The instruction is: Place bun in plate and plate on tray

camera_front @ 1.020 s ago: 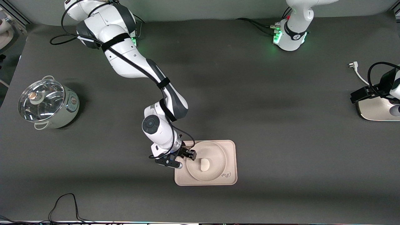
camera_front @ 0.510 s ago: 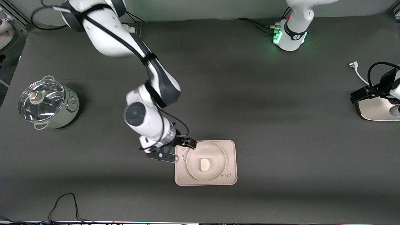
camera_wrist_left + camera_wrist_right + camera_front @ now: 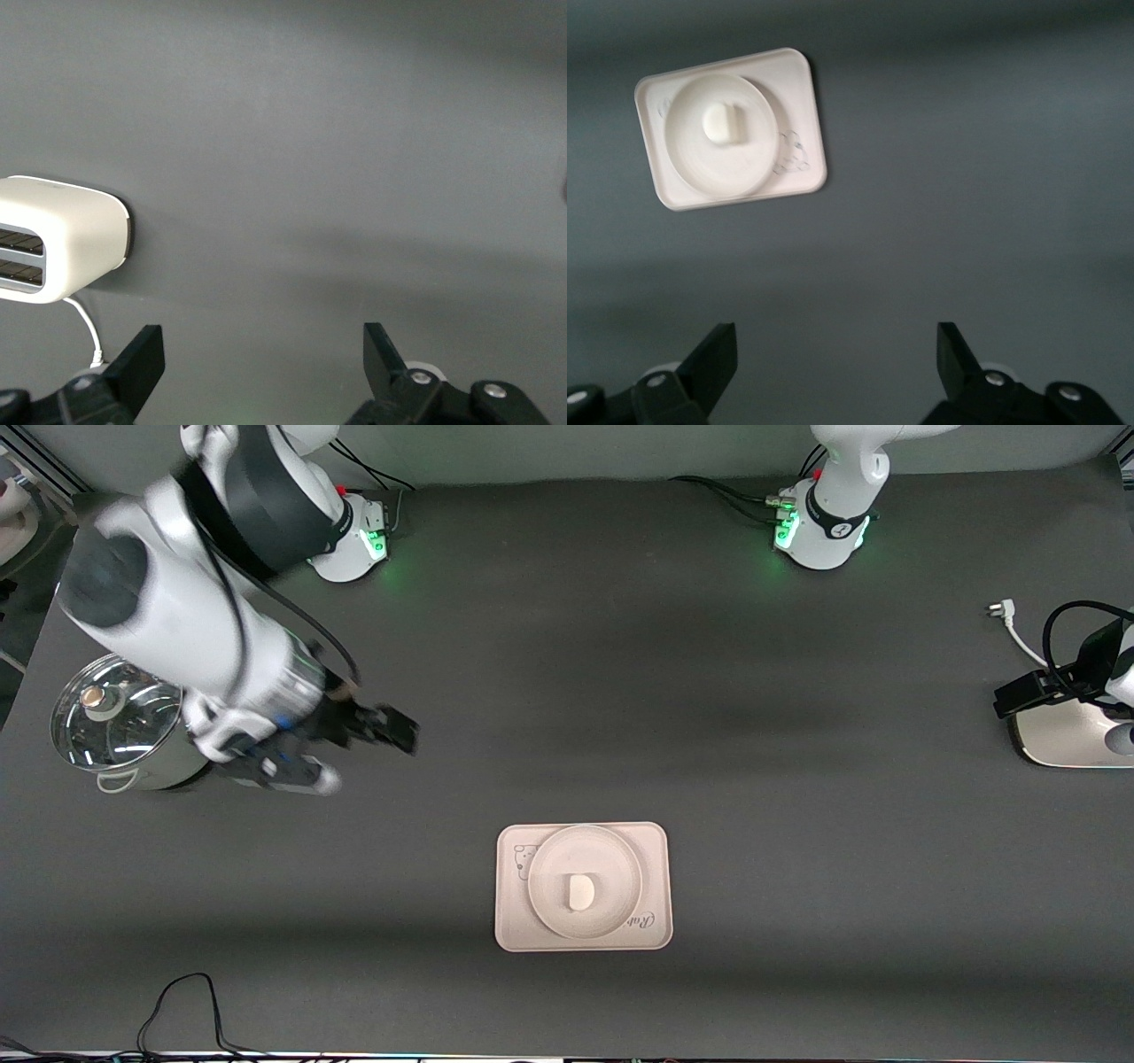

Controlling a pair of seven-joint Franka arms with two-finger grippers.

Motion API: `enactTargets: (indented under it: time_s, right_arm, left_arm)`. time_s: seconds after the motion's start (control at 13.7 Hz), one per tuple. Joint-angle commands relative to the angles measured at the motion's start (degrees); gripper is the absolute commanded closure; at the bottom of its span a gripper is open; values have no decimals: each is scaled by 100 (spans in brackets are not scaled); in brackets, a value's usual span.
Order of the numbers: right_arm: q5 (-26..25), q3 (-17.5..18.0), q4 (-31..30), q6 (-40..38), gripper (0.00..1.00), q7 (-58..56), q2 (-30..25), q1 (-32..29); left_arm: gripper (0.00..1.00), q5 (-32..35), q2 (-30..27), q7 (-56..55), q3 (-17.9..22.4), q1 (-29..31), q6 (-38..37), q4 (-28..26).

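Observation:
The small white bun [image 3: 580, 891] lies in the round cream plate [image 3: 623, 856], and the plate sits on the cream rectangular tray [image 3: 654, 840] with the drawing and script. The right wrist view shows the bun [image 3: 726, 122], the plate [image 3: 757, 173] and the tray [image 3: 811, 97] from well above. My right gripper [image 3: 394, 731] is open and empty, raised over bare table beside the pot, well away from the tray; its fingers show wide apart in the right wrist view [image 3: 837, 341]. My left gripper [image 3: 1019, 695] waits open and empty by the toaster [image 3: 263, 341].
A pot with a glass lid [image 3: 133, 722] stands at the right arm's end of the table. A white toaster [image 3: 1072, 735] stands at the left arm's end, also in the left wrist view [image 3: 62, 235], with its plug [image 3: 999, 609]. A black cable [image 3: 177, 1001] lies at the front edge.
My right gripper has let go at the plate's rim, risen, and swung away toward the pot. The plate, bun and tray have stayed put. The left arm has not moved.

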Motion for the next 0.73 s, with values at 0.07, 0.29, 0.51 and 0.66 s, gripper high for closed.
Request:
enactTargets:
  time_s: [0.07,0.29,0.51,0.66]
  right_arm:
    - [-168,253,-746,-484,0,-1837,-970,-1093]
    - [-511,-298,-720,-731,0,-2771,-1050,-1236]
    - [-520,-757,-729,-749,0,-3230,-1041,-1244]
    - [-546,-967,-737,-740,0,-3248,-1024,-1253]
  left_arm:
    - [0,23,40,-70,-4,-6,-14,100]
    - [0,23,40,-70,-4,-6,-5,100]
    - [0,-47,32,-70,-13,-6,-5,100]
    - [0,-65,5,-70,-13,-6,-14,100]
